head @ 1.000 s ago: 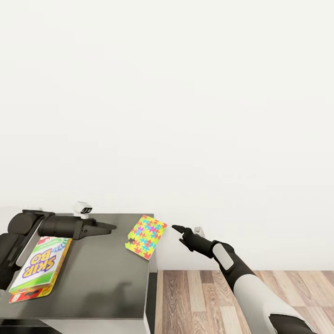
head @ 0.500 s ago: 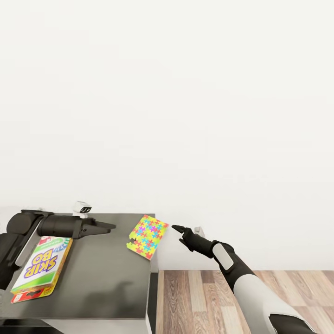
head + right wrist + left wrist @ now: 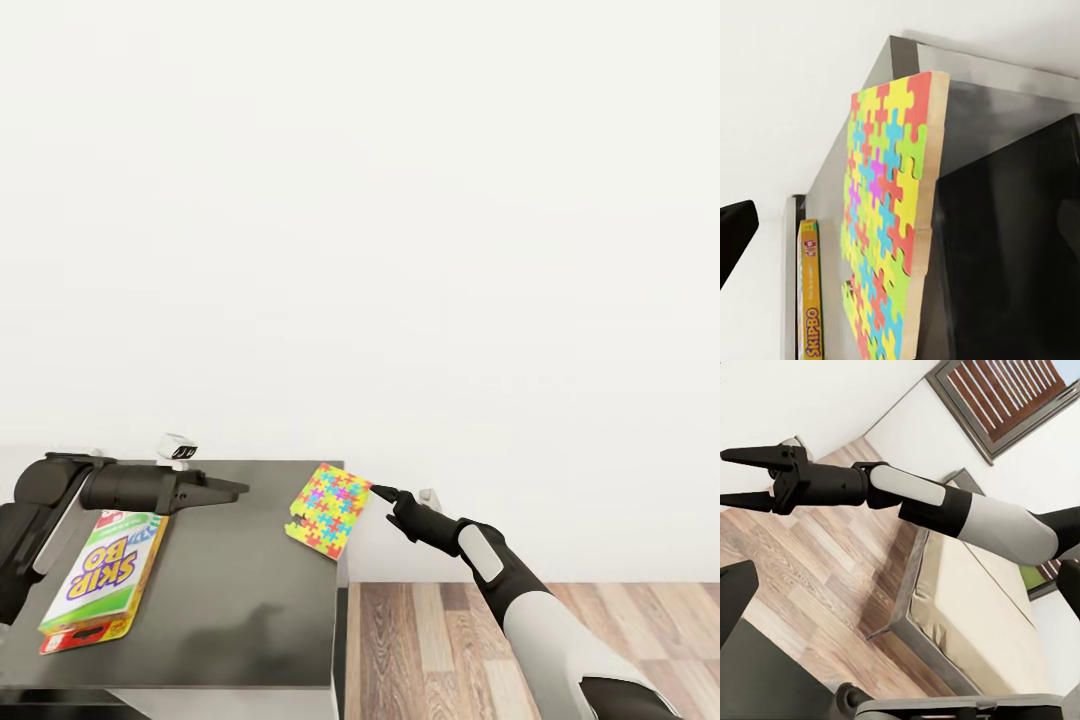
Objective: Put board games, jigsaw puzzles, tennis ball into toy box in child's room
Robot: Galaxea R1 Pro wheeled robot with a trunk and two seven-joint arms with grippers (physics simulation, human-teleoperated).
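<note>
I am working on the bright puzzle box (image 3: 330, 508) now. It lies flat on the dark table (image 3: 230, 590), at the far right corner, and part of it sticks out over the right edge. My right gripper (image 3: 382, 492) is just beside the puzzle box, with its tips at the box's right side, maybe touching it. From the left wrist view I can see the right gripper (image 3: 742, 476) has its two fingers spread apart with nothing between them. In the right wrist view the puzzle box (image 3: 889, 225) looks very close, seen from its side, with one black finger (image 3: 735, 232) off to one side of it. My left gripper (image 3: 238, 489) hangs over the table on the left, pointing right, well apart from the puzzle box. Its fingers are apart. A Skip-Bo game box (image 3: 105, 580) lies on the near left part of the table, under my left arm. I think my next move is to slide the right fingers over and under the part of the puzzle box that sticks out, then squeeze. I must go slowly, because a push could knock the box off the table onto the wood floor (image 3: 430, 650).
</note>
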